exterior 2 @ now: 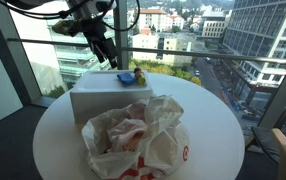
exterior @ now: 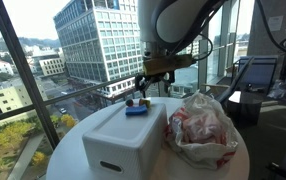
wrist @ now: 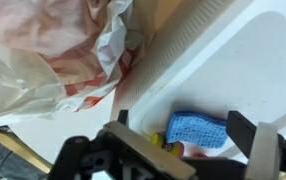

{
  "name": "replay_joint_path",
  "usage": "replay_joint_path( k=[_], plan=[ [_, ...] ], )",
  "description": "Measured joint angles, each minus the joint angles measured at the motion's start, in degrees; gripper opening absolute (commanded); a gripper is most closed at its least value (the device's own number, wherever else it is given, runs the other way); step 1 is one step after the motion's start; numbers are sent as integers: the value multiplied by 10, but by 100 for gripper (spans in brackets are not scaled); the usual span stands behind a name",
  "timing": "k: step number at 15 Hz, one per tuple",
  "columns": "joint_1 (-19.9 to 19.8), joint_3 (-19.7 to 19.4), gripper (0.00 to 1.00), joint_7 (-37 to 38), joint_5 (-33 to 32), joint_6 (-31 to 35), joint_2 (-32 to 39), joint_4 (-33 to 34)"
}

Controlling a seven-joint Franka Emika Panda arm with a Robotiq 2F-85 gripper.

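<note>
The blue cloth (wrist: 196, 130) lies on top of the white box (exterior: 123, 140), near its far edge, and a small yellow thing touches it. The end effector (exterior: 146, 85) hangs well above the cloth with its fingers (wrist: 124, 122) apart, one on each side, and it holds nothing. The box stands on the round table (exterior 2: 223, 120). A crumpled plastic bag (exterior 2: 133, 135) lies just beside the box.

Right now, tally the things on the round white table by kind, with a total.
White rectangular box: 1
Crumpled white plastic bag with red print: 1
Small blue woven cloth piece, lying on the box top with a yellow bit beside it: 1
Small yellow and red toy beside the cloth: 1
Total: 4
</note>
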Motion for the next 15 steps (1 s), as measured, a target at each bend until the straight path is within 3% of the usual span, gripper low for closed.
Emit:
replay_joint_path(
  k=[6,15],
  plan=[
    [3,-5,100,-51,56,21,114,95],
    [3,-37,100,-173,128,115,207,130]
  ],
)
